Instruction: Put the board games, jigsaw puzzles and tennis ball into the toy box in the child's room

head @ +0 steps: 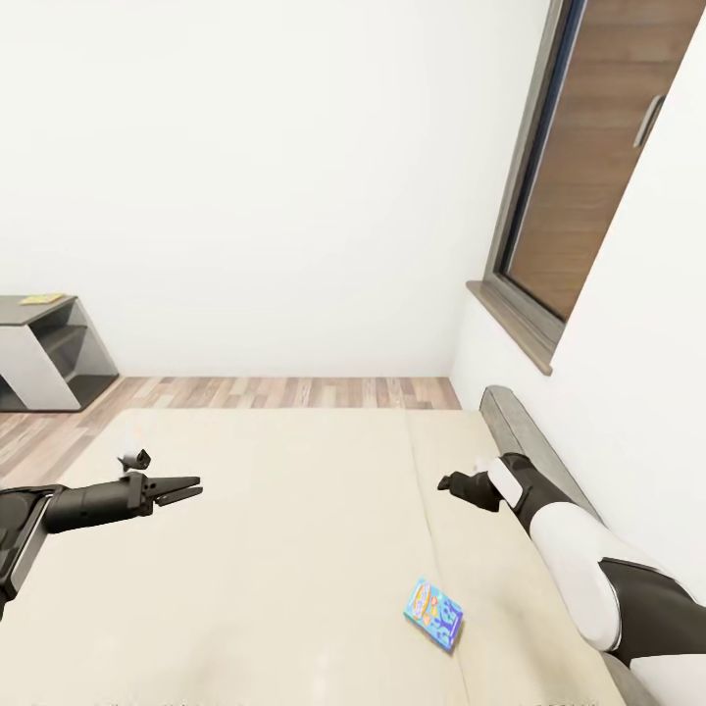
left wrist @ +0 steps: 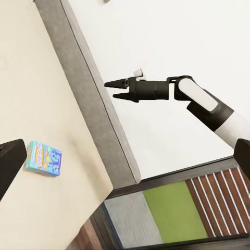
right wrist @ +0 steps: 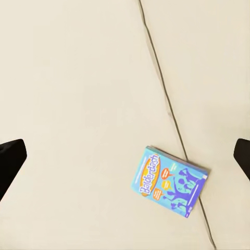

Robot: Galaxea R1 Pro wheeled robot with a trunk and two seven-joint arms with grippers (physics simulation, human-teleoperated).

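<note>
The blue board game (head: 432,614) lies flat on the bed (head: 294,549), in the lower right of the head view, just beside the seam between the two mattress parts. Nothing is touching it.

The right hand (head: 453,483) hangs over the bed near the grey headboard (head: 529,441), above the game in that frame. Its two fingers are wide open and hold nothing. The left hand (head: 186,487) reaches out from the left edge of the frame, well apart from the game. Its fingers are wide open, with a broad gap, and it holds nothing too.

The step now looks like picking up the blue game. The right hand is nearer, so it seems the better one. The box is thin and flat, so I think the hand should come down straight, open wide, and pinch it by two long edges. The soft mattress may sink, so a slow push is safer.

The second game on the bed cannot be found here. The desk and the toy box are out of the frames. Something small and yellow sits on a grey shelf (head: 44,348) at the far left, too tiny to name.
</note>
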